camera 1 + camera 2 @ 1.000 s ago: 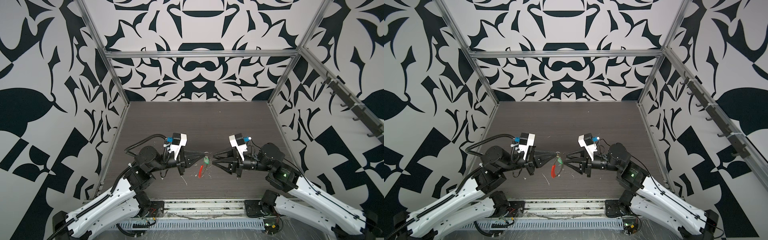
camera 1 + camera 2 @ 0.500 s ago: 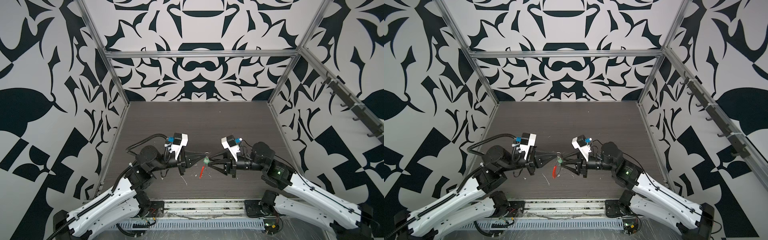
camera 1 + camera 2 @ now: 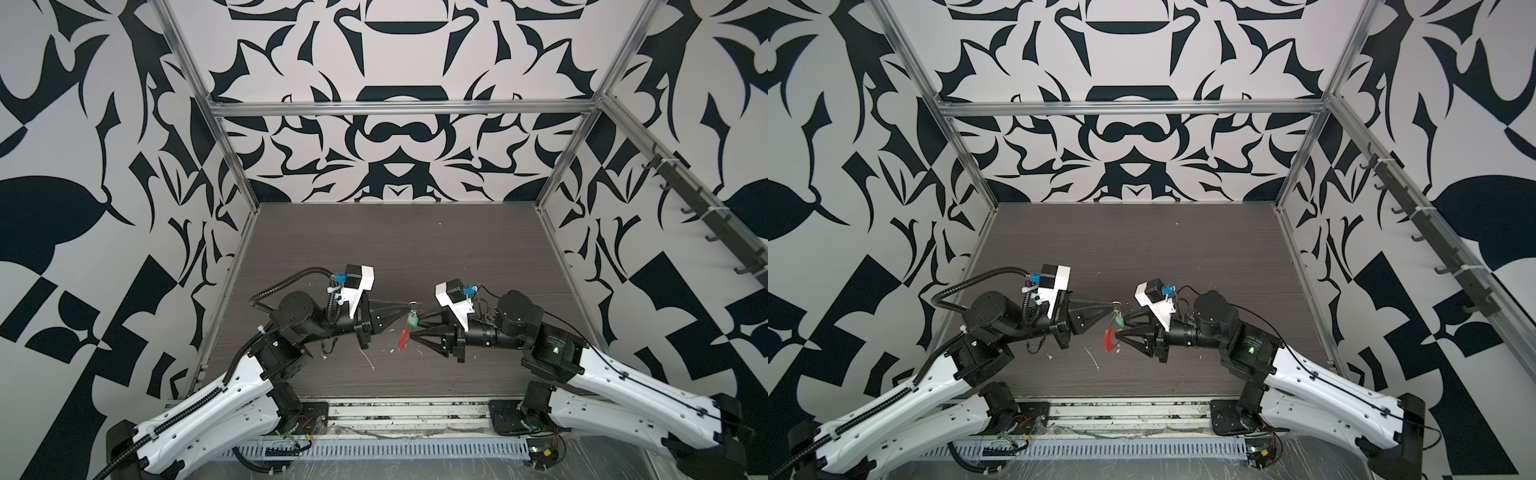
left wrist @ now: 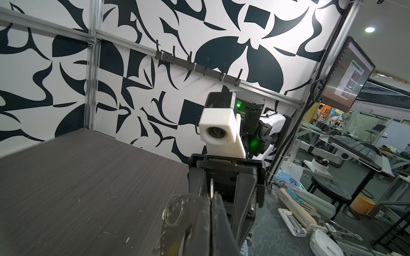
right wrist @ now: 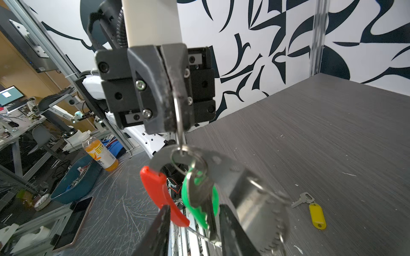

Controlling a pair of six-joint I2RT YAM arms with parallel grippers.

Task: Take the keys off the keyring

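Note:
My left gripper (image 3: 409, 308) (image 3: 1113, 307) (image 4: 211, 197) is shut on the thin wire of the keyring (image 5: 178, 124) and holds it above the table. From the wire hang the red sleeve (image 5: 159, 192) (image 3: 402, 338), a key with a green tag (image 5: 199, 199) (image 3: 412, 319) and a blurred silvery metal piece (image 5: 255, 199). My right gripper (image 3: 414, 328) (image 3: 1121, 327) (image 5: 195, 230) is open. Its fingers (image 5: 230, 232) stand on either side of the green-tagged key, with a gap showing. A key with a yellow tag (image 5: 317, 216) lies loose on the table.
The dark wood-grain table (image 3: 395, 249) has white scuff marks (image 3: 368, 359) near the front. A rail of hooks (image 3: 706, 216) runs along the right wall. Beyond the table's edge, the right wrist view shows an orange drink bottle (image 5: 99, 153) and a blue bowl (image 5: 75, 184).
My right gripper has moved left toward the hanging keys and now straddles the green-tagged key. The left gripper has kept its grip and place.

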